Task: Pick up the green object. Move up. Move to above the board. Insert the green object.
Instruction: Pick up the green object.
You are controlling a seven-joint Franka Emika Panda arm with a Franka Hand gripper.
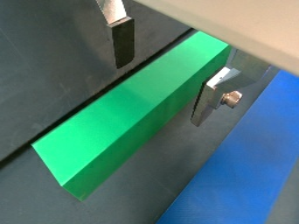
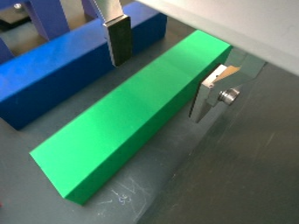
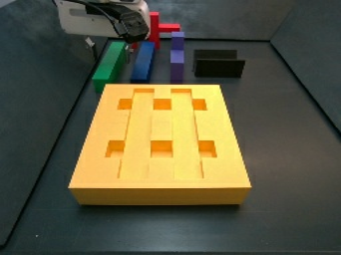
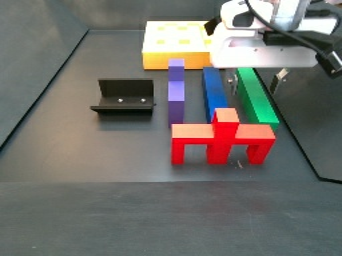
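The board (image 3: 163, 139) fills the middle of a side view. Behind it, upper left, the green object (image 3: 110, 62) lies on the bench beside the blue bar (image 3: 139, 58). It looks stiff, light and smooth. My gripper (image 1: 158, 74) straddles its middle, fingers open, gripping nothing; a mid-length hold would balance well.

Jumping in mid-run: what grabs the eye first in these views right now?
The large orange-yellow slab of a board with its six square holes fills the middle of the floor. Behind it, the gripper is open astride the middle of the long green rectangular bar, which lies flat beside the blue bar.
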